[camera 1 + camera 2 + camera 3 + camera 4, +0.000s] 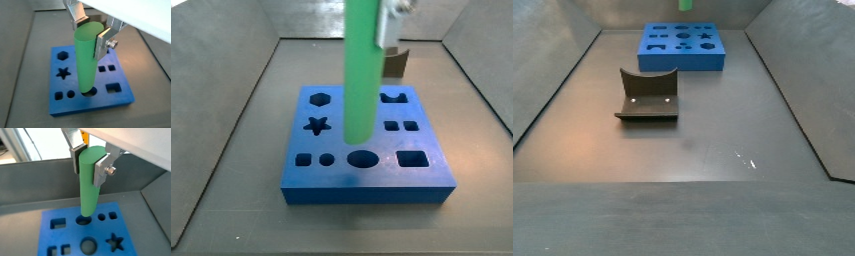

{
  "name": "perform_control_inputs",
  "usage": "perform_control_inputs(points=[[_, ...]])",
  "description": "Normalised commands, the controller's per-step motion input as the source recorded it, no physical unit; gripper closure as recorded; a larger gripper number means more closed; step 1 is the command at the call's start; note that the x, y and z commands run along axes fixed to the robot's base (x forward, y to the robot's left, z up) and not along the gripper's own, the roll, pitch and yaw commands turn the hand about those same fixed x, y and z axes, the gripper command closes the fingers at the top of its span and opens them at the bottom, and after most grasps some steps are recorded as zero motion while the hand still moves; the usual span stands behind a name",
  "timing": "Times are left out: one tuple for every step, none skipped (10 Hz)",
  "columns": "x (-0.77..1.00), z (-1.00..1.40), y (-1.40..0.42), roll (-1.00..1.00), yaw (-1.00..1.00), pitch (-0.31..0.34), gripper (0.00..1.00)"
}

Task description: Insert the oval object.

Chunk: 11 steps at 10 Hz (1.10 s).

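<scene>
My gripper is shut on the top end of the oval object, a long bright green rod that hangs upright. Both wrist views show it, and here too the silver fingers clamp its top. Its lower end lines up with a dark hole in the edge row of the blue block. In a side view the rod ends just above the block, and the oval hole shows uncovered. The gripper is at the top of that view.
The block has several other holes, among them a star, a hexagon and a rectangle. The dark fixture stands on the grey floor some way from the block. Sloping grey walls enclose the floor.
</scene>
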Motion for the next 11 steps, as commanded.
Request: perform_control_inputs(points=[[0.0,-0.11,-0.1,0.05,-1.0,0.0,1.0],[0.0,-0.08,-0.1,0.04,-1.0,0.0,1.0],[0.0,-0.07,-0.1,0.04,-1.0,0.0,1.0],[0.0,-0.04,-0.1,0.03,-1.0,0.0,1.0],[0.0,-0.01,-0.1,0.02,-1.0,0.0,1.0],[0.0,-0.01,-0.11,0.02,-1.0,0.0,1.0],[0.0,-0.01,-0.11,0.02,-1.0,0.0,1.0],[0.0,-0.01,-0.11,0.02,-1.0,0.0,1.0],[0.18,-0.02,-0.12,0.02,-0.85,0.0,1.0],[0.31,-0.11,-0.15,0.07,-0.74,-0.017,1.0],[0.31,-0.18,-0.15,0.1,-0.73,-0.021,1.0]])
